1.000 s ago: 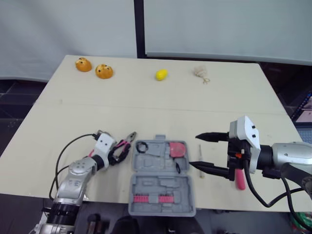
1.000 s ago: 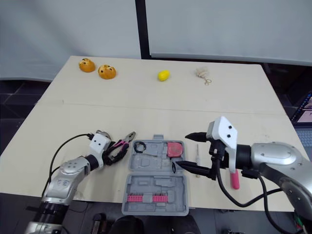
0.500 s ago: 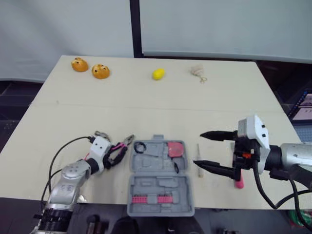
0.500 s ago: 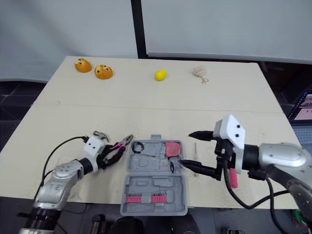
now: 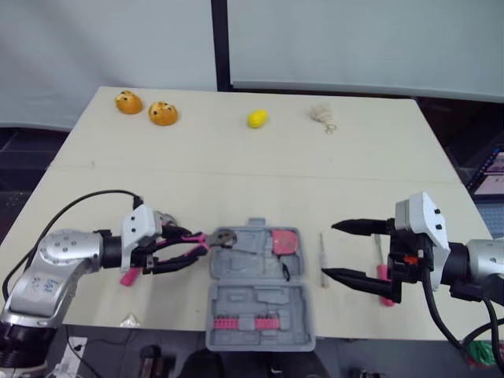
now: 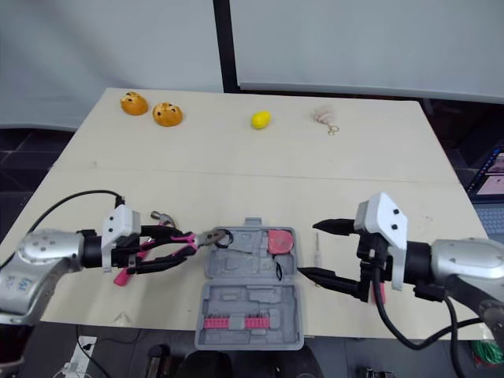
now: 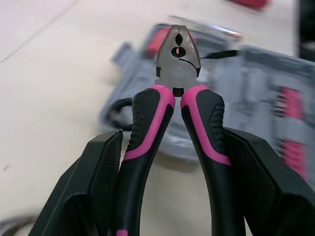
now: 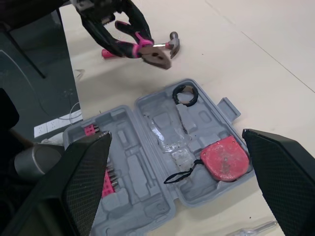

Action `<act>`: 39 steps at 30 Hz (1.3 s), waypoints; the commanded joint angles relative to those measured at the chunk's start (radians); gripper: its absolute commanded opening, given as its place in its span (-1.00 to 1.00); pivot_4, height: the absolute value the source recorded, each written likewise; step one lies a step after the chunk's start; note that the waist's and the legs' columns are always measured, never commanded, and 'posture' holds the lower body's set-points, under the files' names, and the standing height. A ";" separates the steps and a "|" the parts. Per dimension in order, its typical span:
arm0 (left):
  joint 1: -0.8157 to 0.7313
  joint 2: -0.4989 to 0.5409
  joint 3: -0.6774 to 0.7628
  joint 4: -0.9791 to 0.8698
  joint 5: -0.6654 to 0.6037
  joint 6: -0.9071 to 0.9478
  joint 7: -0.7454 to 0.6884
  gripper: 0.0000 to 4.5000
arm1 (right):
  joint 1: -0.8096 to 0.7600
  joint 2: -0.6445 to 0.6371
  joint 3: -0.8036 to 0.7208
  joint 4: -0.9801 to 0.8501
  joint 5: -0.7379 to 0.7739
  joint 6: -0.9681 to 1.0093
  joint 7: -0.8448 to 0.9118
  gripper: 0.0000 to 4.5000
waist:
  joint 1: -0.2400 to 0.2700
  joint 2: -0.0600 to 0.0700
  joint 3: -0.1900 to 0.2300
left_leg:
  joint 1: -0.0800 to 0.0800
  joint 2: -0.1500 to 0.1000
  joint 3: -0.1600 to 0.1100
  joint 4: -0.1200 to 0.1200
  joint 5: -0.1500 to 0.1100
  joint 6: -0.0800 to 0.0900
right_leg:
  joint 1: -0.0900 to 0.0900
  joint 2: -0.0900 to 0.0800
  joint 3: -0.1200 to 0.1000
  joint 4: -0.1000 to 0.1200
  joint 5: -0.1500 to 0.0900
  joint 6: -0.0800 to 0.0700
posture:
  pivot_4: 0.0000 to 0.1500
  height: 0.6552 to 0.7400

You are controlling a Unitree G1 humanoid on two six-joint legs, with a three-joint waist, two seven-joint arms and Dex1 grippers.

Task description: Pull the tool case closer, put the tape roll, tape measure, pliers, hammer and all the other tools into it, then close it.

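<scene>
pliers (image 5: 216, 237): pink-and-black handles, grey nose shut, held off the worktop (image 5: 236, 173), nose at the open tool case's (image 5: 264, 298) left edge | left pincer (image 5: 195, 249): pinching the handles | step judged: stowing pliers; next, alignment over a free recess, lowering, release | right pincer (image 5: 327, 250): spread, beside the case

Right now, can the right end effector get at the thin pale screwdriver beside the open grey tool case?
Probably yes: the open right end effector hovers right by the screwdriver, nothing between them.
</scene>
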State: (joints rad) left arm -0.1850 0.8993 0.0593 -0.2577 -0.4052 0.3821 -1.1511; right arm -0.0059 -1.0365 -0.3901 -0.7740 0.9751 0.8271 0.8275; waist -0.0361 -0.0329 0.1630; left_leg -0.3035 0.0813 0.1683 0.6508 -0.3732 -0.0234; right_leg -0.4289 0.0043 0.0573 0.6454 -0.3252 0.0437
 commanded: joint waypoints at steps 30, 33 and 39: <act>-0.463 -0.239 -0.456 -0.037 0.296 0.166 0.046 0.23 | -0.606 0.170 0.775 0.061 -0.356 0.407 -0.288 1.00 | -0.020 0.003 0.001 | -0.016 0.001 0.000 0.016 0.002 0.000 | -0.017 0.001 0.003 0.015 0.001 0.000 | 1.00 1.00; -0.460 -0.242 -0.454 -0.047 0.295 0.179 0.056 0.23 | -0.623 0.199 0.807 0.082 -0.399 0.408 -0.292 1.00 | -0.021 0.003 0.001 | -0.016 0.001 0.000 0.016 0.002 0.000 | -0.017 0.001 0.003 0.015 0.000 0.000 | 1.00 1.00; -0.456 -0.249 -0.455 -0.057 0.296 0.188 0.071 0.23 | -0.643 0.237 0.846 0.110 -0.464 0.393 -0.280 1.00 | -0.021 0.003 0.000 | -0.016 0.001 0.001 0.016 0.002 0.000 | -0.017 0.001 0.003 0.015 0.001 0.000 | 1.00 1.00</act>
State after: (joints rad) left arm -0.6368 0.6552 -0.4116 -0.2677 -0.1090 0.5773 -1.0889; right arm -0.6304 -0.8068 0.4623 -0.6547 0.5328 1.2369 0.5469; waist -0.0568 -0.0302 0.1635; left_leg -0.3198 0.0819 0.1688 0.6669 -0.3711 -0.0233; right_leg -0.4463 0.0057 0.0598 0.6604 -0.3247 0.0435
